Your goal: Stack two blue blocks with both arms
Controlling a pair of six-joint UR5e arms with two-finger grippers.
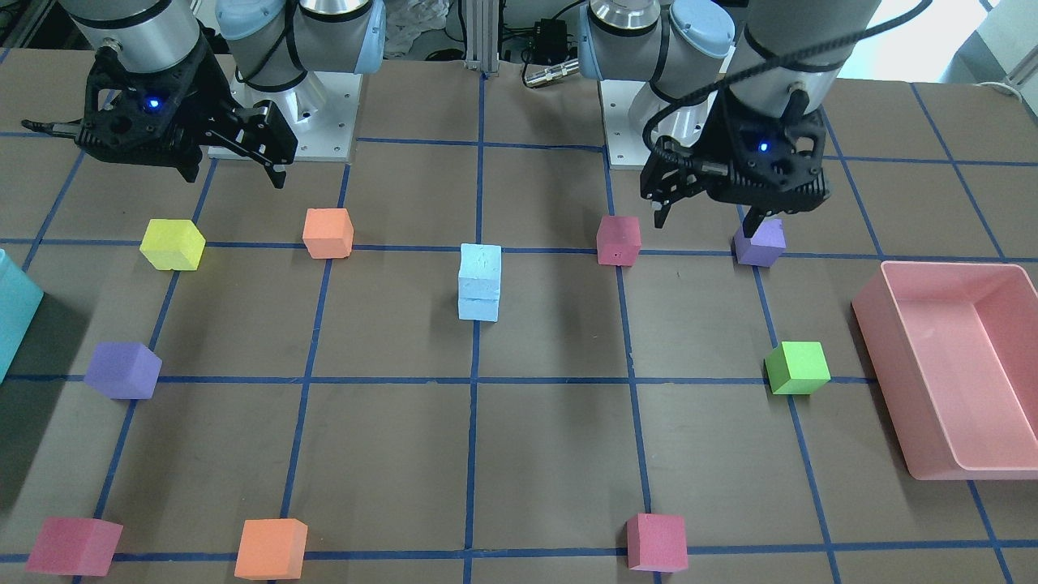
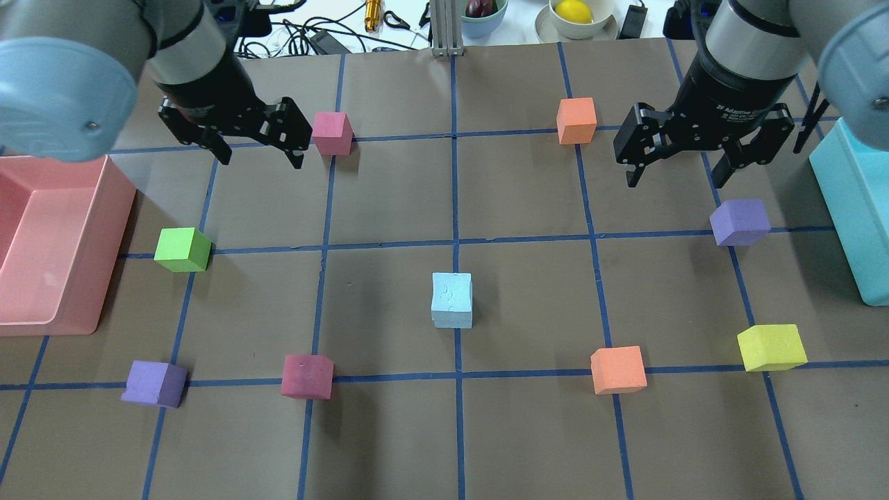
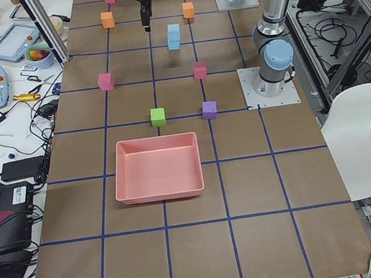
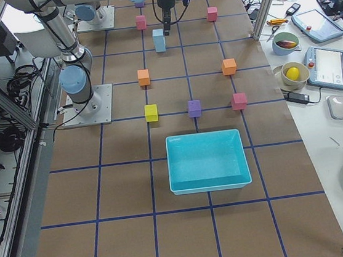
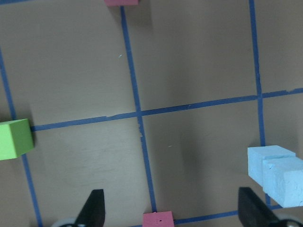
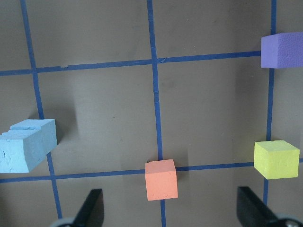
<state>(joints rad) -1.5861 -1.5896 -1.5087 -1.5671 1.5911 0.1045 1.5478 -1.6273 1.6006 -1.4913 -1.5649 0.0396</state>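
Note:
The two pale blue blocks stand stacked, one on the other (image 1: 479,284), at the table's centre on a blue tape line. The stack also shows in the overhead view (image 2: 451,300), the left wrist view (image 5: 277,175) and the right wrist view (image 6: 26,144). My left gripper (image 2: 261,158) hovers open and empty at the far left, well away from the stack; it also shows in the front-facing view (image 1: 704,223). My right gripper (image 2: 674,182) hovers open and empty at the far right; it also shows in the front-facing view (image 1: 235,177).
A pink bin (image 2: 114,243) sits at the left edge and a teal bin (image 2: 854,208) at the right edge. Coloured cubes lie scattered around: green (image 2: 182,250), purple (image 2: 740,222), yellow (image 2: 771,347), orange (image 2: 618,369), red (image 2: 307,376).

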